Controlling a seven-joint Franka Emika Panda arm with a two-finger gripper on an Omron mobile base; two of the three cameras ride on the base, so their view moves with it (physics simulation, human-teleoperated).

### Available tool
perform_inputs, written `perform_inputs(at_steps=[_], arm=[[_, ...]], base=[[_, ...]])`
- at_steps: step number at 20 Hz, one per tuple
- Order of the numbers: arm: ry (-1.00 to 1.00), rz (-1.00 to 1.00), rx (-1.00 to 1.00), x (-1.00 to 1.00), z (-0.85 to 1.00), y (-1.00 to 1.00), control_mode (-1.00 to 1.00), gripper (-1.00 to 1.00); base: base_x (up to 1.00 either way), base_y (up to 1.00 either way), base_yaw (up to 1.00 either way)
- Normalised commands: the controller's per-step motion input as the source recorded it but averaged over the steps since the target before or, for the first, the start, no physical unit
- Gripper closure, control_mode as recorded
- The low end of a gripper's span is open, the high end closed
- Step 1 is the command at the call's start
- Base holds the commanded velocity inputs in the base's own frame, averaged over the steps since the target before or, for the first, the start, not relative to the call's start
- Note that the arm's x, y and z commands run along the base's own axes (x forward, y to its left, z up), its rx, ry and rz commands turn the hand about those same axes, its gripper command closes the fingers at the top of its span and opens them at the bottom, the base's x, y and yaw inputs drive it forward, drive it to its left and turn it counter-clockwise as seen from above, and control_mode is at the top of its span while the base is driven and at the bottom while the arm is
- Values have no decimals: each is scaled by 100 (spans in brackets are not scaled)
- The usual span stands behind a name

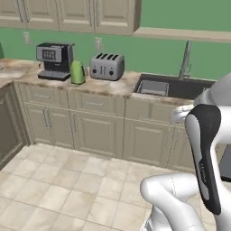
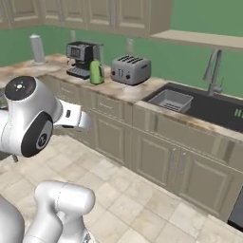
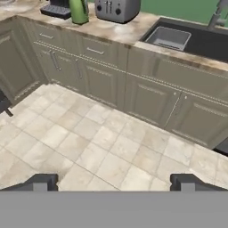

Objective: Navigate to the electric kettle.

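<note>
The kettle (image 1: 77, 72) stands on the bench (image 1: 108, 85), well off to the left, between the coffee machine (image 1: 55, 61) on its left and the toaster (image 1: 107, 66) on its right. It sits just beside the coffee machine's front corner and a little apart from the toaster. From the right base view the kettle (image 2: 96, 71) stands near the front edge of the bench (image 2: 128, 92), with the coffee machine (image 2: 83, 58) behind it and the toaster (image 2: 130, 70) to its right. Further right, the sink (image 2: 199, 107) is sunk into the bench, with a tap (image 2: 212, 71) behind it.

The hand (image 3: 114, 182) hangs over the tiled floor (image 3: 89, 147), its two fingertips (image 3: 42, 181) wide apart with nothing between them. In the hand view the kettle (image 3: 79, 10) shows at the top left, above the cabinet doors (image 3: 147, 95).
</note>
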Motion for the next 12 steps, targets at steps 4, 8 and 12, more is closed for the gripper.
perform_inputs(at_steps=[4, 8, 12], arm=[[0, 0, 0, 0, 0, 0, 100, -100], [0, 0, 0, 0, 0, 0, 100, -100], [0, 0, 0, 0, 0, 0, 100, -100]], base=[[100, 95, -51], [100, 98, -53], [100, 100, -47]])
